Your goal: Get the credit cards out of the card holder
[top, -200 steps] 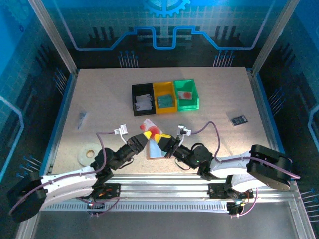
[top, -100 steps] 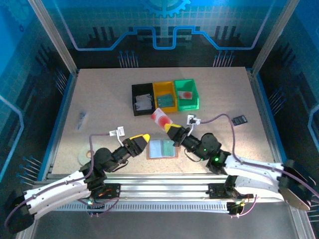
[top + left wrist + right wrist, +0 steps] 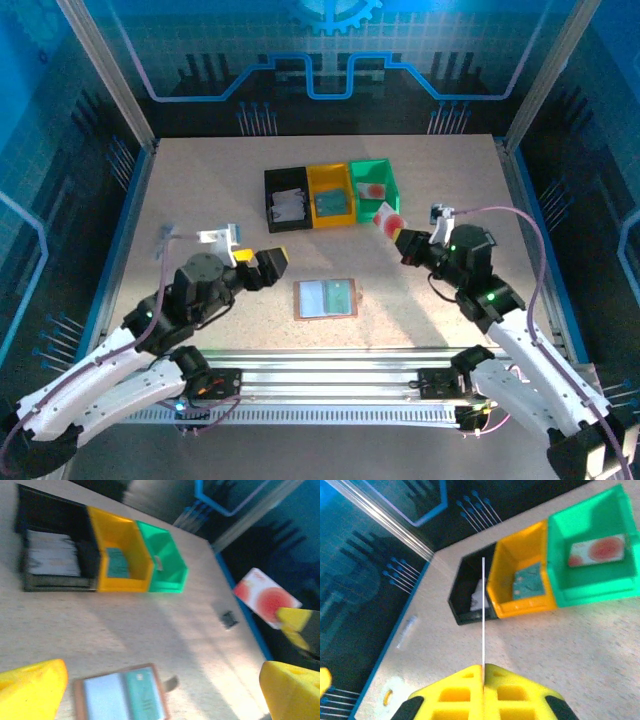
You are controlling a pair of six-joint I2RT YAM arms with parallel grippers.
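The card holder [image 3: 325, 298] lies open and flat on the table, with a teal card [image 3: 142, 692] in its right pocket and a pale left pocket. It also shows low in the left wrist view [image 3: 122, 695]. My right gripper [image 3: 400, 236] is shut on a white credit card with a red spot [image 3: 388, 218], held in the air at the front right corner of the green bin [image 3: 374, 190]. In the right wrist view that card [image 3: 483, 615] is edge-on, rising from the closed gripper [image 3: 483, 669]. My left gripper [image 3: 272, 262] hangs open, up and left of the holder, apart from it.
Three bins stand in a row at the back: black [image 3: 285, 205] with pale cards, yellow [image 3: 331, 197] with a teal card, green with a red-spotted card [image 3: 597, 551]. A small dark object [image 3: 229, 619] lies to the right. A tape roll [image 3: 390, 695] sits at the left.
My right gripper carried the red-spotted card from over the holder up and right, toward the green bin. My left gripper opened and drew back left, leaving the holder flat.
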